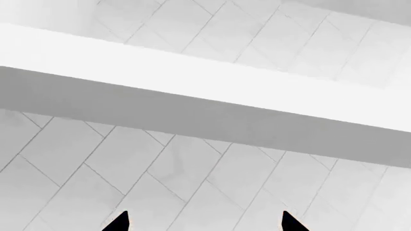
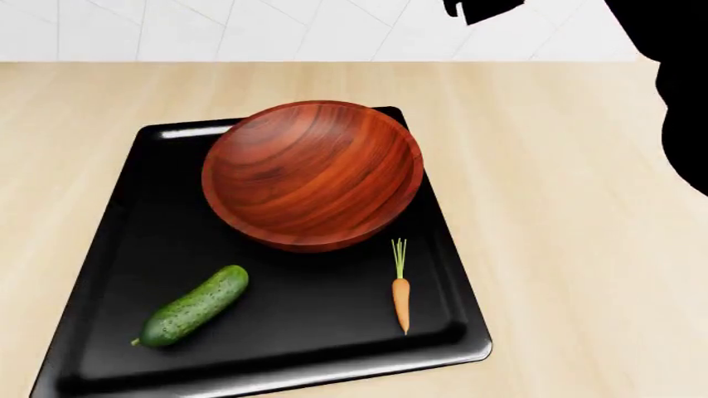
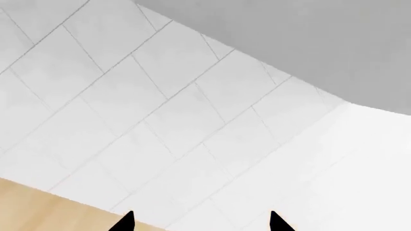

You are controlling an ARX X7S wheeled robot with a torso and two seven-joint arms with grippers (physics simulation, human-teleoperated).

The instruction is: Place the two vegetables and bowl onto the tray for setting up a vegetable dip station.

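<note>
Tray: lies flat on the worktop, near left of centre in the head view.
Bowl: stands upright on the far half of the tray, its far rim reaching the tray's far edge.
Cucumber: lies on the tray at the near left, apart from the bowl.
Carrot: lies on the tray at the near right, stem tuft pointing far, close to the bowl's near side.
Task state: judged complete; all three items rest on the tray.
Left gripper: fingertips spread, nothing between them; faces tiled wall.
Right gripper: fingertips spread, empty; faces tiled wall above the worktop's edge.
Risk: the dark right arm hangs at the far right; a low sweep leftward could strike the bowl and push it off the far rim.
Risk: the cucumber could roll if the tray is jolted.
Surface: light wood-grain worktop.
Room: white tiled wall behind the worktop.
</note>
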